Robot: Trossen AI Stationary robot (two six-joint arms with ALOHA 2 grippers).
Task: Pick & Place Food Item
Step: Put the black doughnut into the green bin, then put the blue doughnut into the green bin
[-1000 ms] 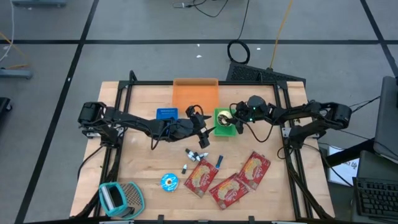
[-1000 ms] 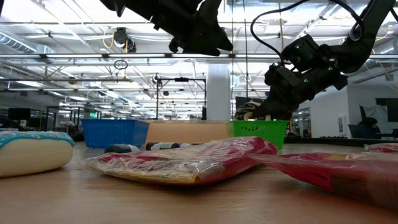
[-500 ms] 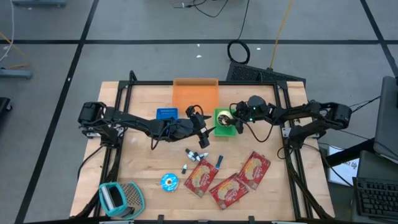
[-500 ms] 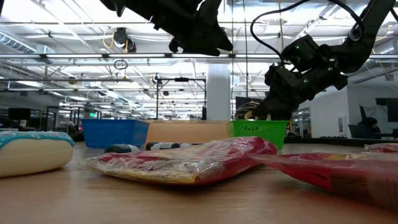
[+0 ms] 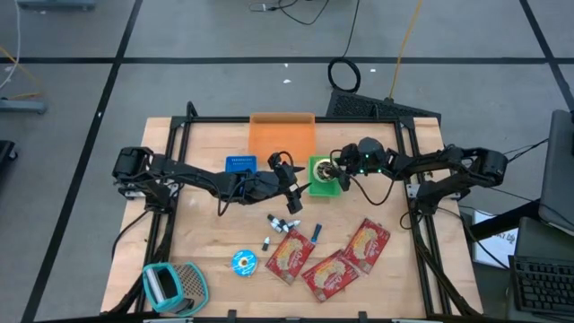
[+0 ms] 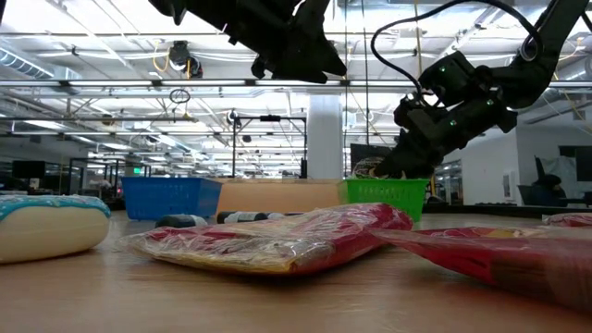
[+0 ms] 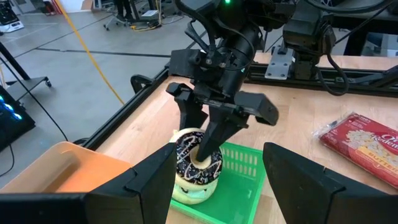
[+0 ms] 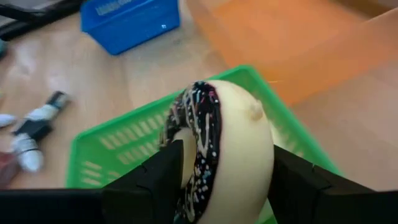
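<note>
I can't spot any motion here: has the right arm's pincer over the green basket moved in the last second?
Yes, slightly. In the high view the right pincer has drawn back a little toward its own side over the green basket, and its fingers have spread beside the donut.

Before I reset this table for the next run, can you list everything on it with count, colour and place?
Donut: 1, cream with dark sprinkled icing, in the green basket.
Green basket: 1, table middle.
Blue basket: 1, left of the green one.
Orange tray: 1, far edge.
Snack packets: 3, red, near edge at right.
Small dark and white items: several, table centre; what they are is unclear.
Blue-iced donut toy: 1, near edge.
Teal and grey object: 1, near-left corner.
Left gripper: open, hovering at centre.
Right gripper: open around the donut, over the green basket.
</note>
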